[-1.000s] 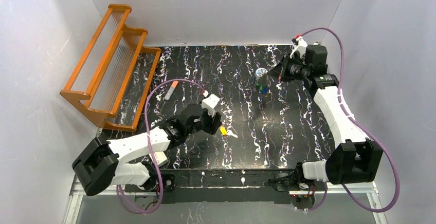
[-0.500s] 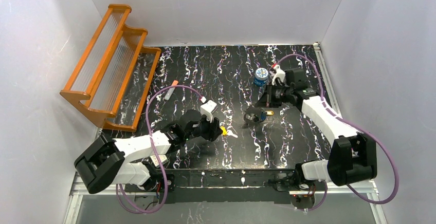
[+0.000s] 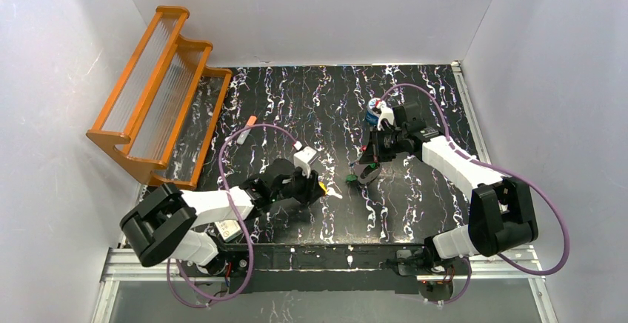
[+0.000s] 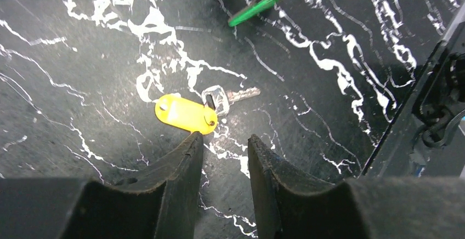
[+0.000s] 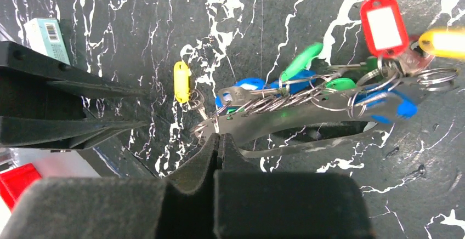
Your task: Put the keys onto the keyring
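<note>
**Top external view.** The left arm is laid low and stretched out just inside the near edge of the counter (image 3: 415, 212). The left gripper (image 3: 314, 187) is brought right up to the yellow key (image 3: 323, 187). This key lies flat about midway along the counter, nearer the near edge than the far one. The right arm is reached in from the right edge with its wrist turned downward. The keyring (image 3: 357, 175) is hung from the right gripper (image 3: 367, 167) over the middle of the counter, near the yellow key but apart from it. With both grippers so near each other, a knock is judged possible if either is swung toward the other. A blue tin (image 3: 374, 107) is partly hidden behind the right wrist.

**Left wrist view.** The jaws are narrowed to a slim gap with nothing between them. The yellow key is seen just beyond the tips, offset toward the left-hand finger. If the jaws were shut here, they would probably meet on nothing. The flat tag could also be nudged and skated across the glossy counter.

**Right wrist view.** The jaws are pressed fully together on one end of the keyring's thin band. Many other keys (image 5: 384, 28) are crowded along that band. A pinch so near the end is judged liable to let the loaded ring twist or slip. The bunch may also block the way for another key. Where the ring opens cannot be told.
</note>
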